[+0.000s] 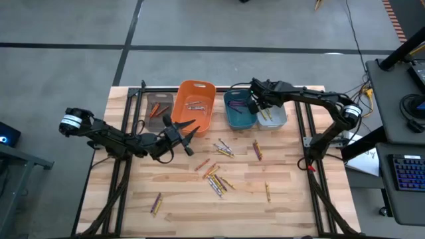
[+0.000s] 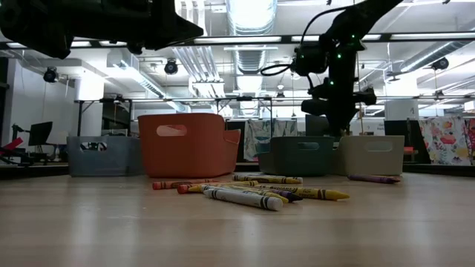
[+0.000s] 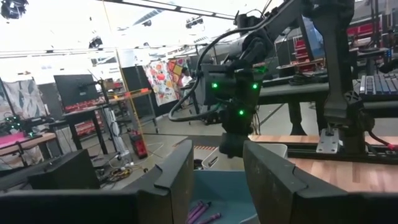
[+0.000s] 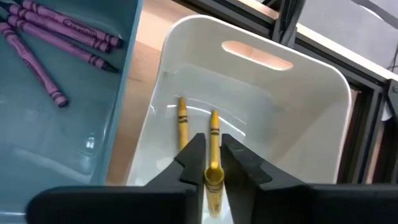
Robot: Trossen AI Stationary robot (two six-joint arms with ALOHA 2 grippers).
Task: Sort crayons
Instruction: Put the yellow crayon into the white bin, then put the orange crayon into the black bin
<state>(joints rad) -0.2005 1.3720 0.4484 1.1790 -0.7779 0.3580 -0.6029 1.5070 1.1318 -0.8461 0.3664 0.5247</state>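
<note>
Over the white bin at the table's far right, my right gripper is shut on a yellow crayon. A second yellow crayon lies on that bin's floor. Purple crayons lie in the teal bin beside it. Several loose crayons lie flat on the wooden table. My left gripper hangs open above the table near the orange bin, with nothing between its fingers. My right gripper pinches the yellow crayon about its middle between its two fingers. The fingers come from above, slanting down into the white bin. The crayon lies along the fingers, its far tip pointing down toward the bin's floor.
A grey-brown bin with orange crayons stands left of the orange bin along the far edge. Pairs of crayons lie near the front left and at the right, and a single one at the front right. The arms' frames flank the table.
</note>
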